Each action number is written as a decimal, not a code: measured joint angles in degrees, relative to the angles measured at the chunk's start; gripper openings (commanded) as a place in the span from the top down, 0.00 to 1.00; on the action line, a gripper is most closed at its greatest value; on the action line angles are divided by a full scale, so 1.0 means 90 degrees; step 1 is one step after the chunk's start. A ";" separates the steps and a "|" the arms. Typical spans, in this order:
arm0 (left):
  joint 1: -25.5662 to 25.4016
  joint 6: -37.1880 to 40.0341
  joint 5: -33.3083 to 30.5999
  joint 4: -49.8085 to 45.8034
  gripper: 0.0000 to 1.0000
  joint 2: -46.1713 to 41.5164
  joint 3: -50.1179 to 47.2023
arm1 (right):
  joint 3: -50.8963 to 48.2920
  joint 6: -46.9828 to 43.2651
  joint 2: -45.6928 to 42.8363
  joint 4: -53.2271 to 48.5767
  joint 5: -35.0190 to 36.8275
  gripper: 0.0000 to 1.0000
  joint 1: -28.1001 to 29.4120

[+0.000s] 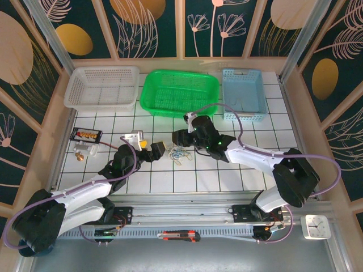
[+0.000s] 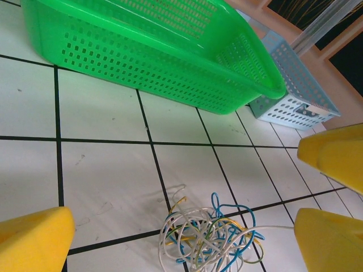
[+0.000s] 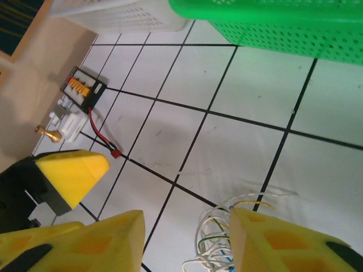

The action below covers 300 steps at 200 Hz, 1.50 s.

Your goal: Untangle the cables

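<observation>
Top view: the cables lie bunched on the tiled table, between the left gripper and the right gripper. Left wrist view: yellow fingers are spread wide, holding nothing, with the bundle between them. Right wrist view: fingers stand partly apart over the wires, gripping nothing.

Left claw, right claw both parted

Bright, even light from overhead washes the white tiled table almost to glare in the wrist views, and the green basket carries a pale sheen along its rim. Shadows are soft and short, with a faint one beside the cables. The top view is sharp throughout.
</observation>
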 measured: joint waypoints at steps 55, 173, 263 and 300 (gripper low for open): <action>0.0000 0.0000 0.0002 0.0000 0.01 -0.0017 0.0000 | -0.0369 0.0083 -0.0053 -0.0036 0.0019 0.53 0.0053; 0.0000 0.0000 0.0095 0.0007 0.01 -0.0015 0.0022 | -0.0376 0.0126 0.0563 0.0056 0.0136 0.79 0.0124; 0.0000 0.0005 0.0095 0.0022 0.01 -0.0015 0.0022 | -0.0240 0.0078 0.0437 0.0078 0.0138 1.00 0.0124; 0.0000 0.0029 0.0136 0.0083 0.01 0.0058 0.0022 | -0.0058 0.0075 -0.0075 0.0019 0.0136 1.00 0.0124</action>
